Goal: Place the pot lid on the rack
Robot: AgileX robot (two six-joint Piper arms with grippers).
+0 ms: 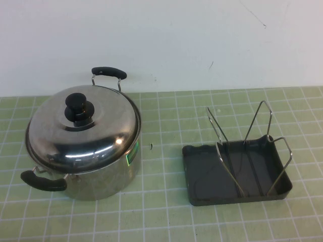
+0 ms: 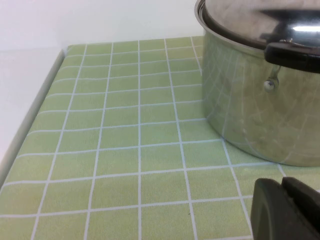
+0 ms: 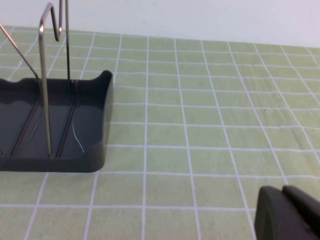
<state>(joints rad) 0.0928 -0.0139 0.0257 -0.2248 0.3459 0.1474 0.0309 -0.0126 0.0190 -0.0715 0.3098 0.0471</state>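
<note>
The pot lid [image 1: 83,128], shiny domed steel with a black knob [image 1: 79,106], sits on the steel pot [image 1: 101,179] at the left of the table. The rack [image 1: 237,174], a dark grey tray with two upright bent wires, stands at the right. Neither gripper shows in the high view. In the left wrist view my left gripper [image 2: 281,182] is shut and empty, low over the mat, short of the pot [image 2: 250,100] and lid [image 2: 240,22]. In the right wrist view my right gripper [image 3: 283,191] is shut and empty, apart from the rack [image 3: 55,145].
The pot has two black handles, one at the front left [image 1: 43,181] and one at the back [image 1: 108,72]. A green tiled mat [image 1: 166,131] covers the table, with a white wall behind it. The mat's edge [image 2: 30,125] shows in the left wrist view.
</note>
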